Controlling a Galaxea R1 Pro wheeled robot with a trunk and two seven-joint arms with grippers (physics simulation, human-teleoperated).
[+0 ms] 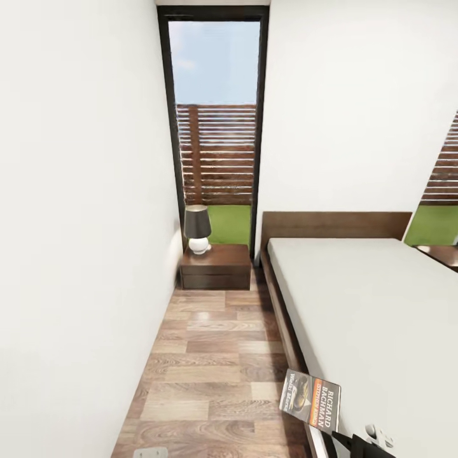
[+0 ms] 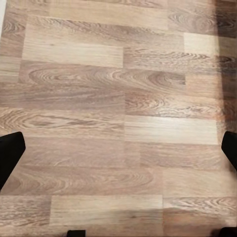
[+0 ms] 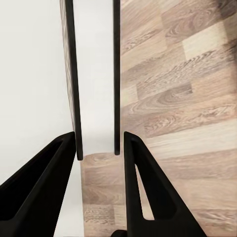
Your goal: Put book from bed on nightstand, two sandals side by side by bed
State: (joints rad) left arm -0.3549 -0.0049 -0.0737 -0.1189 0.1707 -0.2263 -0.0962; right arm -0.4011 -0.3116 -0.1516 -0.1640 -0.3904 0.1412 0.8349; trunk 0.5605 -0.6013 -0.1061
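Currently the book (image 1: 310,400) is off the mattress, held up at the near edge of the bed (image 1: 375,318) over its dark frame rail, cover facing the camera. Its long axis runs roughly across the bed edge, title text turned sideways, and it tilts slightly.

Right gripper (image 3: 100,148) is clamped on the book: in the right wrist view both black fingers (image 3: 54,182) pinch its lower edge, book seen edge-on, standing between them.

Left gripper (image 2: 118,148) is spread wide over bare floor (image 2: 118,98), nothing between the fingertips.

Nightstand (image 1: 215,267) sits at the far end of the aisle under the window (image 1: 215,127), just beside the headboard, well apart from the book. Lamp (image 1: 198,229) takes its left half; right half of the top is free.

Aisle is 1 narrow strip of plank floor between the left wall and the bed frame.
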